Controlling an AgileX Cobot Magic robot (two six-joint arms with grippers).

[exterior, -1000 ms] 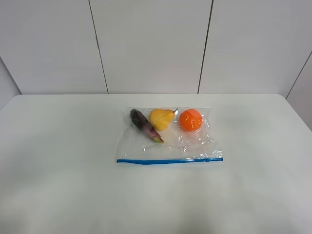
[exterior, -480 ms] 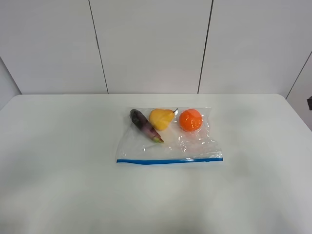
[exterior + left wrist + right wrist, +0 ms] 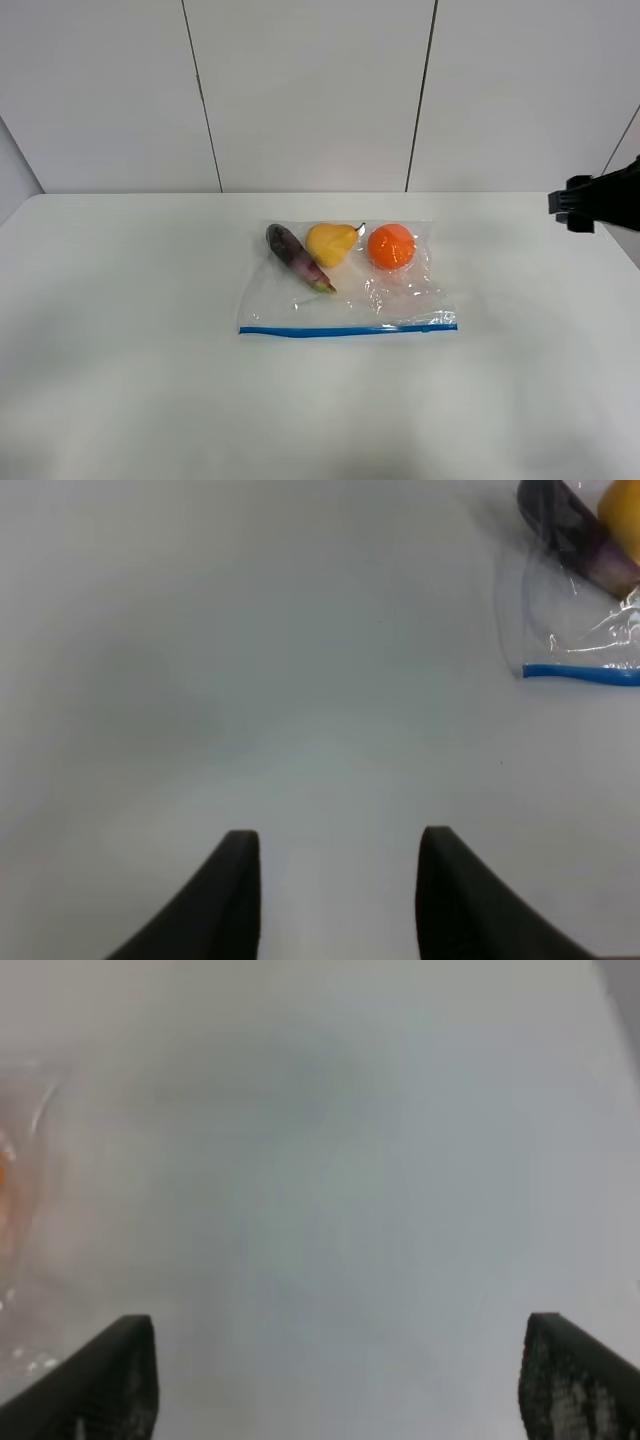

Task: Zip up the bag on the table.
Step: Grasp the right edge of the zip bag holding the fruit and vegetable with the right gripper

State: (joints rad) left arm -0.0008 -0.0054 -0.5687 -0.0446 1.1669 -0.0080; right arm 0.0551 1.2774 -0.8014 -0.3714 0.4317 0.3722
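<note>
A clear bag [image 3: 345, 280] lies flat at the centre of the frame on a white table [image 3: 130, 300], with an eggplant, a pear and an orange showing through along its upper edge. Its blue zipper strip [image 3: 347, 329] runs left to right along the lower edge, and this is the bag's long axis.

The right gripper [image 3: 562, 205] juts in at the right edge of the frame, higher than the bag and well apart from it. In its wrist view, the right gripper [image 3: 340, 1385] has its jaws spread wide with nothing between them, and the bag is only an orange blur at the edge.

The left arm is not in the high view. Its wrist view shows the left gripper [image 3: 340, 880] moderately parted and empty. One end of the strip lies ahead and to one side, well apart.

The bag lies to the left of and below the right gripper. That arm looks better placed for the strip's right end.
</note>
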